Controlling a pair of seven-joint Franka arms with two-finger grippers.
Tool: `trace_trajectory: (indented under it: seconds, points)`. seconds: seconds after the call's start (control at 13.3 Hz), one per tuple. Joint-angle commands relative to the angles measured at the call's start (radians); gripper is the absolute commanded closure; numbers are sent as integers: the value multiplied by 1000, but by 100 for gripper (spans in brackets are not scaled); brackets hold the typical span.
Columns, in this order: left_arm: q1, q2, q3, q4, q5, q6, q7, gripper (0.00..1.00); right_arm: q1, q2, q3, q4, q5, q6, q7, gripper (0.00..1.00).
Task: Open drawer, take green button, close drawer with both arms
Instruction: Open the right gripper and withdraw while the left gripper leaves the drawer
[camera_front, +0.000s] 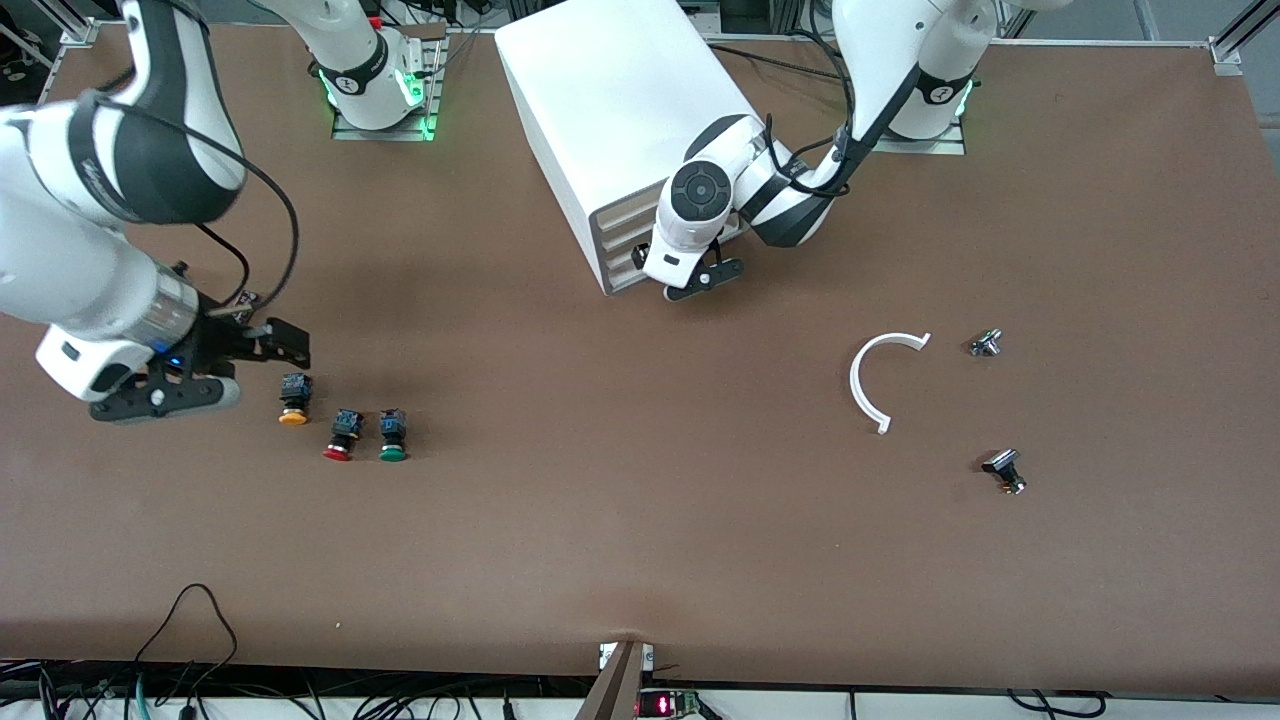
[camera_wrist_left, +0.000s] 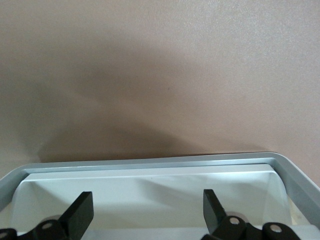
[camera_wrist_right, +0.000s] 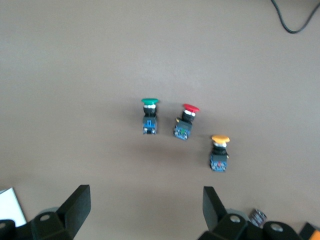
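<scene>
- The green-capped button (camera_front: 392, 436) lies on the desk in the lower left of the front view, beside the red-capped one (camera_front: 341, 437). It looks light, rigid and slick-capped; the squared body is the likeliest hold.
- Right gripper (camera_front: 215, 362) hovers by the orange-yellow-capped one (camera_front: 294, 399), jaws wide, empty.
- Left gripper (camera_wrist_left: 148, 210) is at the cabinet's (camera_front: 620, 110) shut drawers (camera_wrist_left: 150, 167), jaws wide.

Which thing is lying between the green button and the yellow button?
The red button lies between the green button and the yellow button, seen in the front view.

green button (camera_front: 393, 437) beside red button (camera_front: 341, 436)
</scene>
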Motion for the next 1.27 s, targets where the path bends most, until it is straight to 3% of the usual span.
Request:
trace_trajectory:
  seconds: [0.0,0.38,0.6,0.9,1.2]
  points:
    - [19,-56,-28,-36,13,-11,-7,2,-62,-96,24,-30,-9,-84,-2,1]
    - [94,-118,-28,-17,14,-92,59,2,-204,-291,140,-154,-37,-123,56,1]
    - [172,-176,-25,48,28,-254,174,2,-254,-393,202,-256,-55,-107,84,1]
    - [308,-265,-18,176,31,-515,396,2,-268,-458,220,-307,-55,-115,87,1]
    - [448,-326,-15,313,31,-703,635,2,-268,-443,236,-300,-91,-129,177,1]
